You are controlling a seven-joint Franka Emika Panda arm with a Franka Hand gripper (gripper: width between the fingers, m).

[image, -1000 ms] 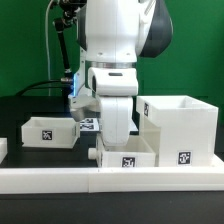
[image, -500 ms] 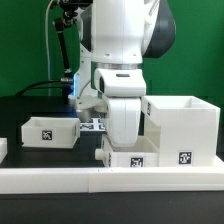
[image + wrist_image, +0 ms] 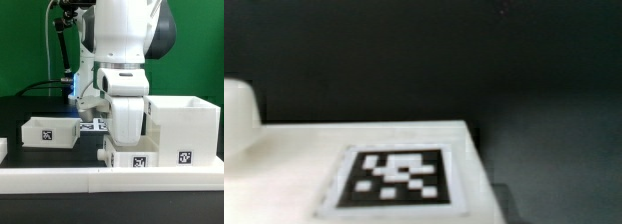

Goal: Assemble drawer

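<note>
Drawer box (image 3: 128,159) w/ 1 tag (front face) just beside cabinet (image 3: 183,128); gripper (image 3: 128,140) low over it, can't tell its grip.

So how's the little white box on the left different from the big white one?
The small white open box is low; the large white open box stands much taller and wider. The small one's tag sits mid-front, the large one's low. Both are white, open-topped.

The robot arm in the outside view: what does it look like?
The arm is bulky and glossy white, built of rounded casings, with a dark patch near the top and a thin dark seam between sections. No writing shows. Its claw is out of sight.
</note>
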